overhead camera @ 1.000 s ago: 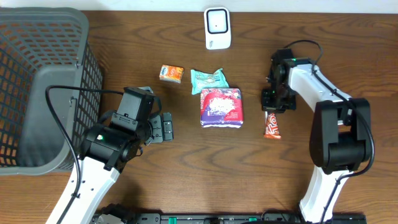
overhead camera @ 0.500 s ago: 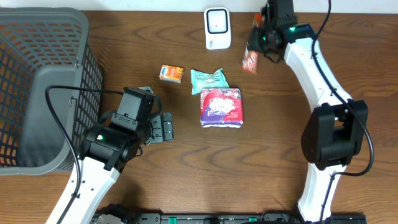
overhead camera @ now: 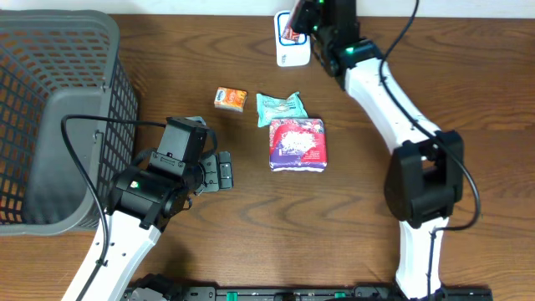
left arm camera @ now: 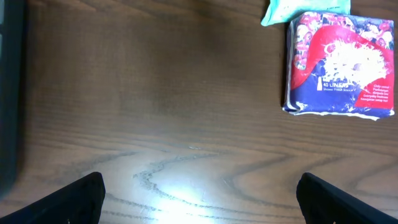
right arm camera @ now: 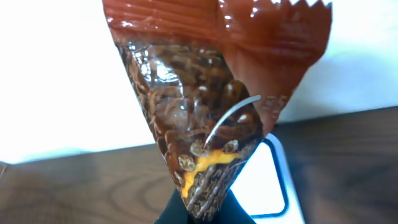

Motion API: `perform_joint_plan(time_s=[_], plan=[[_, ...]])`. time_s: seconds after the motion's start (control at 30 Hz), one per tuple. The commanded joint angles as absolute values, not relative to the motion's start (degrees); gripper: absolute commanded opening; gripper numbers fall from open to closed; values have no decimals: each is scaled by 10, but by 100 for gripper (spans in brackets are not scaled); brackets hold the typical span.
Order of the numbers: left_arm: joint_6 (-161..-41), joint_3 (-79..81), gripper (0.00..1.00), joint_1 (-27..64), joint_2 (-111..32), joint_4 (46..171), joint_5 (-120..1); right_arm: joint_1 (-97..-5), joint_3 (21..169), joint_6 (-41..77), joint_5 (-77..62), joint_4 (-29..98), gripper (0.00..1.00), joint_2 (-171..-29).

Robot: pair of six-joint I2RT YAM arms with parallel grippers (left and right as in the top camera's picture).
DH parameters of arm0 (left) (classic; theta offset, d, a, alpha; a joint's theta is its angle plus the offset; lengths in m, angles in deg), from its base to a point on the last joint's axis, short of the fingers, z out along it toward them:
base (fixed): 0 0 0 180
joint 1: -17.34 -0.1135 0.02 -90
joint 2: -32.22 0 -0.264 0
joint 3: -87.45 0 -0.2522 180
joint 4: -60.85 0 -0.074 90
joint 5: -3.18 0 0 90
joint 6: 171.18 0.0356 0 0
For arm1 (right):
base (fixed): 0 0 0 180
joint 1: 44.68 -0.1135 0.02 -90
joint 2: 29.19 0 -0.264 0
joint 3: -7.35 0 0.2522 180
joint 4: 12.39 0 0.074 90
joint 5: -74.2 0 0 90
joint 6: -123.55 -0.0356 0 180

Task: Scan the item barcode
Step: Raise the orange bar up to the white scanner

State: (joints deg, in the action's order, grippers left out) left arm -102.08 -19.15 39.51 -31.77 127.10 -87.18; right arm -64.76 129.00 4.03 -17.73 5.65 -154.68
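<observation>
Holding a brown-and-red snack wrapper (right arm camera: 211, 106), your right gripper (overhead camera: 303, 18) is clamped shut on it at the far edge of the table (overhead camera: 351, 234). Overhead view: the wrapper sits directly above the white barcode scanner (overhead camera: 292, 48) and covers part of its top. Right wrist view: the wrapper hangs tilted and crinkled and fills most of the frame. A corner of the scanner's window shows behind its lower end. You cannot tell from either view whether a barcode faces the scanner.

Your left gripper (overhead camera: 224, 171) is held well above bare wood near the table's middle, jaws spread wide, nothing between them. Left wrist view: a red-and-purple pack of liners (left arm camera: 339, 62) lies ahead and to the right, and a teal packet (left arm camera: 305, 9) touches its far edge.

Other items: a small orange packet (overhead camera: 230, 99) lies left of the teal one. A grey mesh basket (overhead camera: 50, 117) stands at the left end.
</observation>
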Motion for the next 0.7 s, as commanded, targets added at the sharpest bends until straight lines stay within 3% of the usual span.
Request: perform_joint_plan(time_s=[0.0,0.37,0.67], plan=[[-1013,-191,98,392,-319,1273,-875,-655,1296,22,-210,37,1,-1586],[-1013,-191,98,392,-319,1273,-875,-609,1312,34,-218,76,1,-1545],[-1013,-191,98,392,-319,1273,-875,-444,1317,103,-220,300,1,-1452]])
